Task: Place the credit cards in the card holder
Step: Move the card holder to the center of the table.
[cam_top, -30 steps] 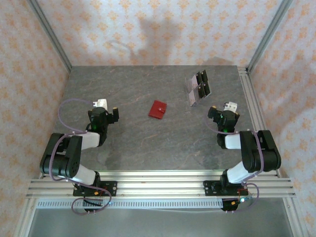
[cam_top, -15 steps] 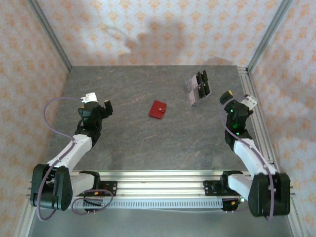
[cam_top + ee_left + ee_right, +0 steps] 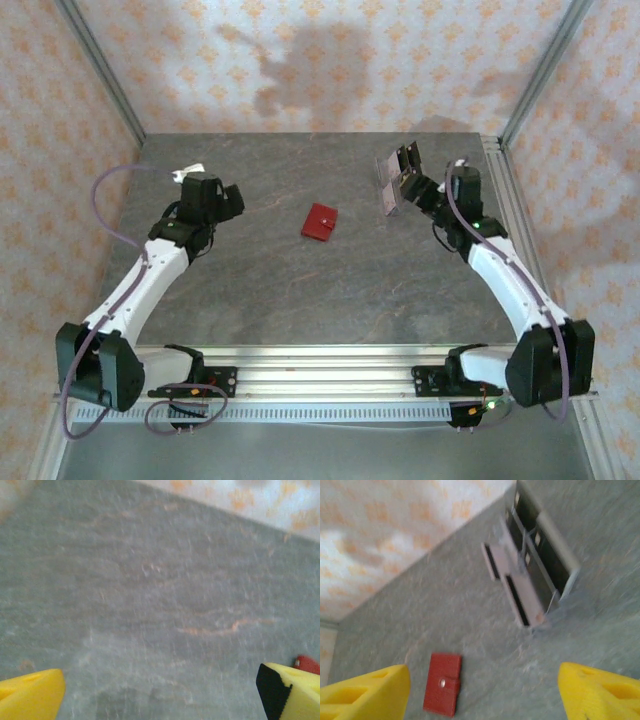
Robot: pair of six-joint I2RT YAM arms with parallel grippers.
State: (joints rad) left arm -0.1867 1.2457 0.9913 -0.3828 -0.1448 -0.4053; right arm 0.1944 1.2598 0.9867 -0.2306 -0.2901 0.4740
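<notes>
1. Our left gripper (image 3: 228,201) hovered over the bare table (image 3: 300,290), jaws spread wide and empty.
2. The red card holder (image 3: 320,221) lay closed at mid-table, well apart from both grippers.
3. The credit cards (image 3: 400,178) stood clustered far right. Our right gripper (image 3: 424,191) hung just beside them, jaws apart, holding nothing.
4. We judged this the reach for a first card; next it needed to pinch one card's edge.

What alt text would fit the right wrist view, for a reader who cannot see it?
A cluster of pale and black cards stands in a clear rack on a grey table at upper right, with a closed red card holder lower left. The yellow fingers of the right end effector stand open at the bottom corners, holding nothing.
</notes>
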